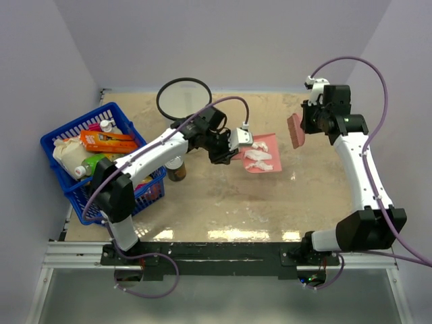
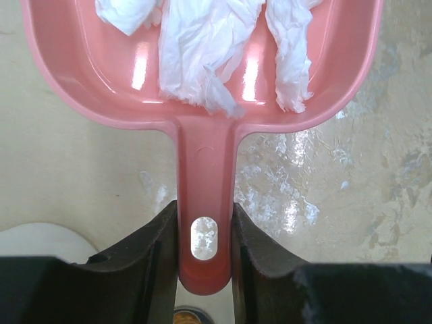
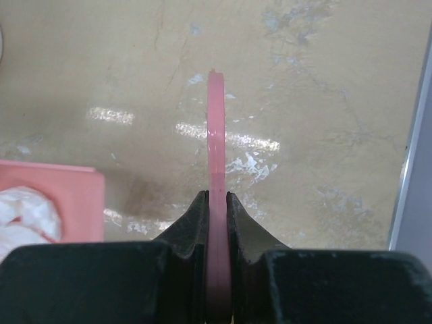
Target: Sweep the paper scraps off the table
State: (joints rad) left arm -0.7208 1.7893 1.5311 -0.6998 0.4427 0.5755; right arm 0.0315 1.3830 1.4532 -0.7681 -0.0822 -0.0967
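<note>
A pink dustpan [image 1: 266, 145] hovers over the middle back of the beige table [image 1: 223, 196]. Several white paper scraps [image 1: 258, 159] lie in it. My left gripper [image 1: 237, 150] is shut on its handle. The left wrist view shows that handle [image 2: 205, 169] pinched between my left gripper's [image 2: 205, 216] jaws, with the paper scraps [image 2: 196, 54] in the pan above. At the back right, my right gripper [image 1: 305, 125] is shut on a pink brush [image 1: 294, 130]. In the right wrist view the brush [image 3: 216, 135] stands edge-on in the right gripper [image 3: 216, 199], with the dustpan [image 3: 74, 196] at the lower left.
A blue basket [image 1: 67, 182] full of groceries stands at the left edge. A white bin with a black rim stands at the back. A small brown jar [image 1: 176, 169] stands beside the basket, under my left arm. Walls close in the back and both sides.
</note>
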